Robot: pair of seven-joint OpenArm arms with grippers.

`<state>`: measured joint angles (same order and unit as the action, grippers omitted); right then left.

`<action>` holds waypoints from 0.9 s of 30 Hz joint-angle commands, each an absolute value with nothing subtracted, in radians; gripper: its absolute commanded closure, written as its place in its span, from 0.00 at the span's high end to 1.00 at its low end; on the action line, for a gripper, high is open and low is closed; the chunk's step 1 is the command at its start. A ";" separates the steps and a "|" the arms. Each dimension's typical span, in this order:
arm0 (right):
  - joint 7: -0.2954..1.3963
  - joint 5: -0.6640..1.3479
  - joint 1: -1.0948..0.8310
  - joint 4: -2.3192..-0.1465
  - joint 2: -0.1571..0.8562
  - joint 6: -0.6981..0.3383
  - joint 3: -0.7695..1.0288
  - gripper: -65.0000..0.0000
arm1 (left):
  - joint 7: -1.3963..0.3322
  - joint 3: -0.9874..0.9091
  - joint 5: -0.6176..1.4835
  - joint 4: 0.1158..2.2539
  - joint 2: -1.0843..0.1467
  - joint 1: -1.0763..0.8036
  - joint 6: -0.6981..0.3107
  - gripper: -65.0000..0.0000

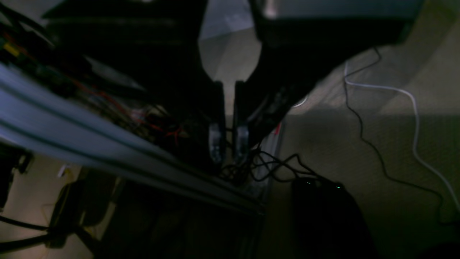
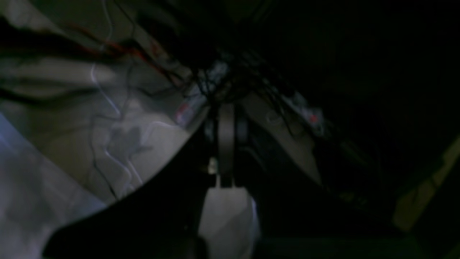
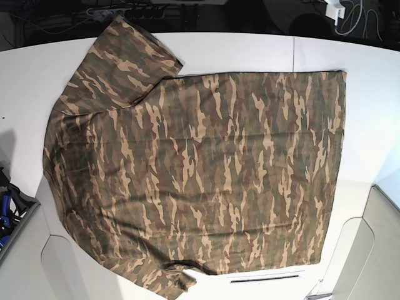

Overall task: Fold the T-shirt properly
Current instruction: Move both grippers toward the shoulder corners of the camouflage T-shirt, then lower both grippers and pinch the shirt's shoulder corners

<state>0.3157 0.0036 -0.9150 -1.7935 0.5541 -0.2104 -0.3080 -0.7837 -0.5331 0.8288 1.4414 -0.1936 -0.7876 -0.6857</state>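
Shirt first: the T-shirt [image 3: 200, 169] lies spread flat on the white table [image 3: 25, 81] in my base view, and I see no fold in its body. It is tan, brown and green in streaks. One sleeve points to the top left corner, up near the far edge of the table. The other sleeve is at the bottom and lies on the table, its tip reaching the edge of the picture. The straight hem runs down the right side. I cannot pick out the collar from here.

The table has a thin seam near the top right and a dark slot by the near edge, just below the shirt.

I see no arm over the table in the base view. My two wrist views are dark and blurry and show no cloth.

In the left wrist view, the left gripper [image 1: 229, 144] has its two fingers almost together, with only a thin gap, and nothing is between them. Behind it are a grey metal rail [image 1: 107, 147], a tangle of black wires [image 1: 266, 167] and a white cable [image 1: 413, 118] on the floor.

In the right wrist view, the right gripper [image 2: 226, 144] has its fingers pressed together and holds nothing. Dark wires and a pale floor are around it.
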 commanded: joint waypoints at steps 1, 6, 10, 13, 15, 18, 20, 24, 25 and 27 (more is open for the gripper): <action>0.312 0.008 -0.929 -1.837 0.565 -0.212 -0.307 0.00 | -0.795 -0.567 0.867 1.466 -0.200 -0.804 -0.698 0.07; 0.315 0.008 -0.929 -1.975 0.565 -0.212 -0.307 0.00 | -0.897 -0.715 0.983 1.528 -0.200 -0.804 -0.698 0.10; 0.315 0.008 -0.928 -2.076 0.564 -0.212 -0.307 0.00 | -0.971 -0.833 1.074 1.596 -0.200 -0.804 -0.698 0.19; 0.315 0.008 -0.926 -2.149 0.564 -0.208 -0.307 0.00 | -1.005 -0.904 1.137 1.658 -0.200 -0.804 -0.698 0.19; 0.315 0.008 -0.923 -2.193 0.564 -0.189 -0.307 0.00 | -1.011 -0.943 1.158 1.708 -0.200 -0.804 -0.698 0.19; 0.316 0.008 -0.908 -2.246 0.564 -0.121 -0.307 0.00 | -1.010 -0.988 1.179 1.785 -0.201 -0.804 -0.698 0.19; 0.317 0.008 -0.892 -2.267 0.564 -0.054 -0.307 0.00 | -1.010 -1.005 1.180 1.831 -0.204 -0.804 -0.698 0.19; 0.381 0.003 -0.837 -2.274 0.559 0.091 -0.307 0.00 | -1.010 -1.013 1.179 1.894 -0.217 -0.804 -0.698 0.19; 0.414 -0.006 -0.822 -2.274 0.555 0.121 -0.307 0.00 | -1.005 -1.013 1.179 1.899 -0.223 -0.803 -0.698 0.19; 0.480 -0.051 -0.794 -2.274 0.540 0.183 -0.303 0.00 | -0.991 -1.013 1.179 1.900 -0.236 -0.803 -0.698 0.19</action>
